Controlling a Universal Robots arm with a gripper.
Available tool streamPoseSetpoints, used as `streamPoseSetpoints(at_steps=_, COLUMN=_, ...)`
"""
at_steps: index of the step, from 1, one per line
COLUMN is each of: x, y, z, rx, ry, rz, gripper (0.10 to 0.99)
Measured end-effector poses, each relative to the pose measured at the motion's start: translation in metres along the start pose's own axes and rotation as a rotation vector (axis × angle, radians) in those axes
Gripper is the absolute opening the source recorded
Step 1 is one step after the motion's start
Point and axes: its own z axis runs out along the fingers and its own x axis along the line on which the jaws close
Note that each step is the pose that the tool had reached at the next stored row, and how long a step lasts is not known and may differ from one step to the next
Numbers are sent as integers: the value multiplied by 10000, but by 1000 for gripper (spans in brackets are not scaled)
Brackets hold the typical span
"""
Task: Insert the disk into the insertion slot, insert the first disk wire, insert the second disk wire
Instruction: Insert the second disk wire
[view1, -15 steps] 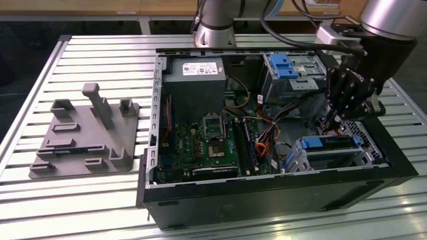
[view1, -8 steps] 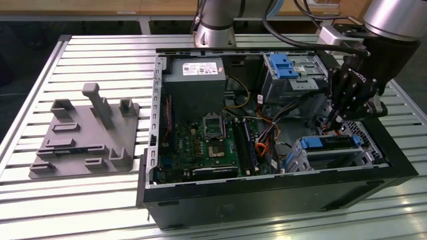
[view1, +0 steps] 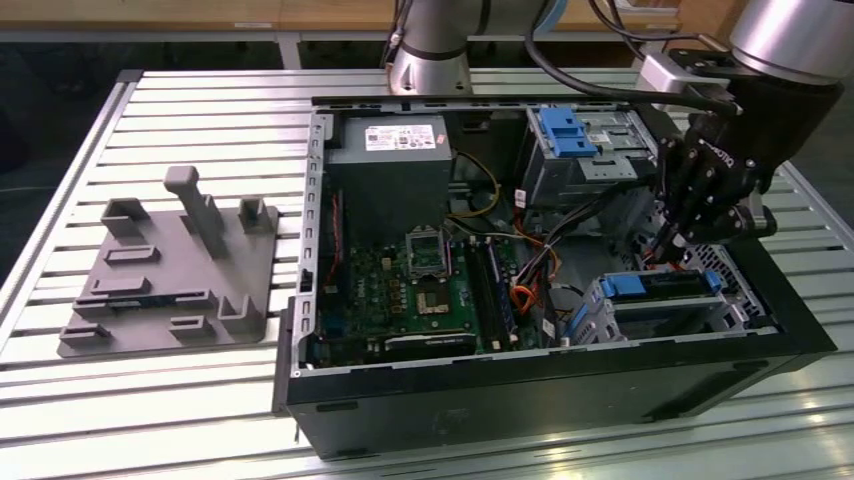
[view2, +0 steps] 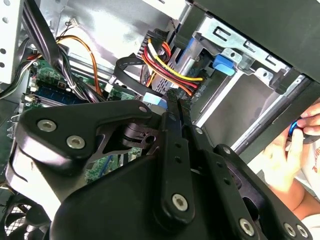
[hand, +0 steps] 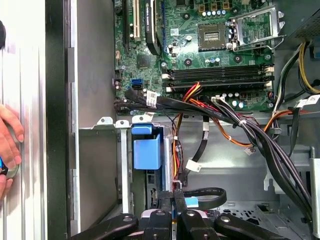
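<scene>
Cable bundle crowds end effector; drive cage seemingly close below.

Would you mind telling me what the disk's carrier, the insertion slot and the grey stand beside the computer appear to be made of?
The disk sits in a bright blue carrier, uniform and slightly glossy, so probably moulded plastic. The insertion slot looks like thin bare sheet metal: silvery, folded edges, punched holes. The grey stand is matte, single-coloured, with blocky posts; likely plastic, perhaps printed, though that is uncertain.
</scene>
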Motion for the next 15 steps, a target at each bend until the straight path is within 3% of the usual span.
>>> streamPoseSetpoints(at_steps=9, x=48, y=-3, z=7, rx=-34, ry=-42, rz=213, gripper=145)
streamPoseSetpoints(at_steps=15, x=52, y=11, z=8, rx=13, ry=-43, rz=-94, gripper=145)
